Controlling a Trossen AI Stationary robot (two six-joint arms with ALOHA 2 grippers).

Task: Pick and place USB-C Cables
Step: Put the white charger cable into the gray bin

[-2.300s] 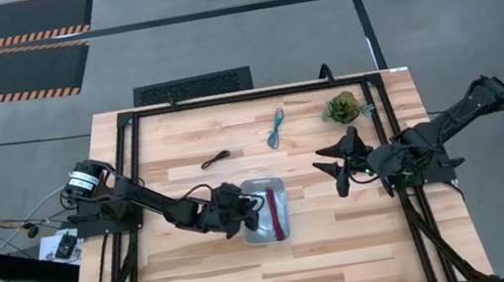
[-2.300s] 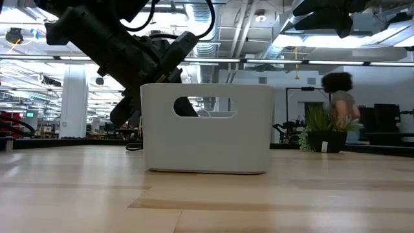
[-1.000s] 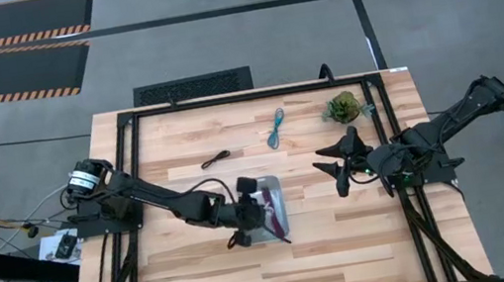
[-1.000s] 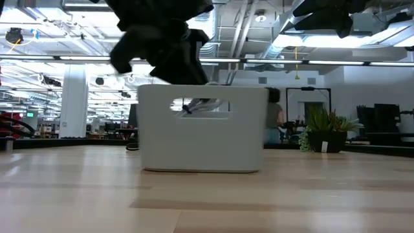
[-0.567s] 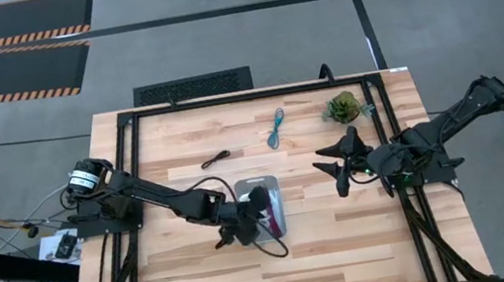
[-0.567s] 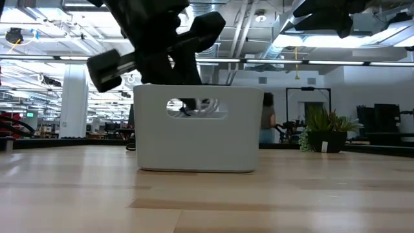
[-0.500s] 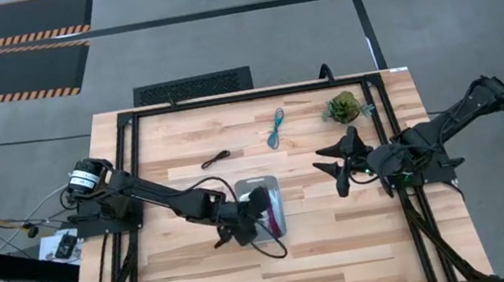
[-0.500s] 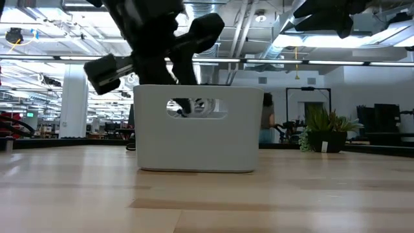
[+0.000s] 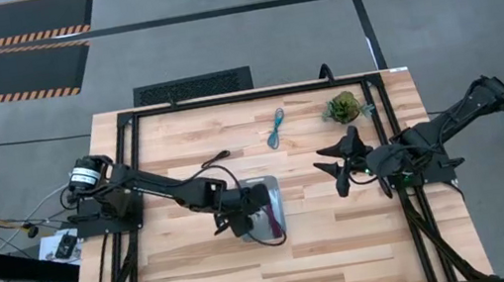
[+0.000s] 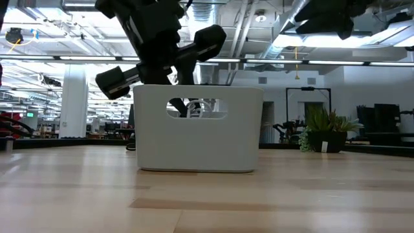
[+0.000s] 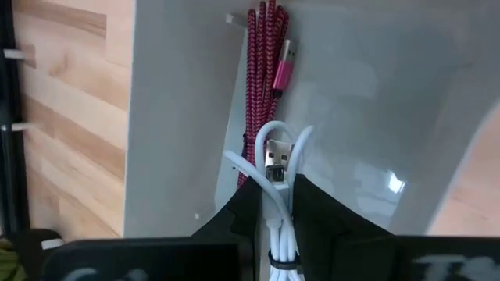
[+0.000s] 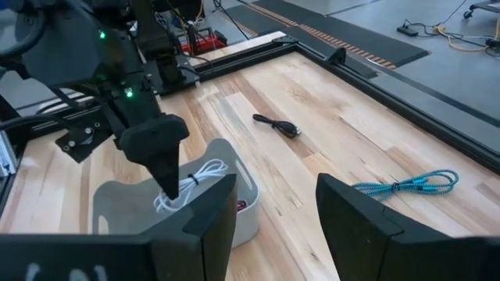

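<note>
Two left fingers [image 11: 312,215] pinch white cable [image 11: 275,187].

High view straight down, low view table-level, all 4 sharing tray [image 9: 269,189]

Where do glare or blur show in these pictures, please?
Left wrist view: a bright glint on the tray wall, beyond the white cable. Low view: bright ceiling lights leave the left arm silhouetted. Right wrist view: its own fingers are soft.
</note>
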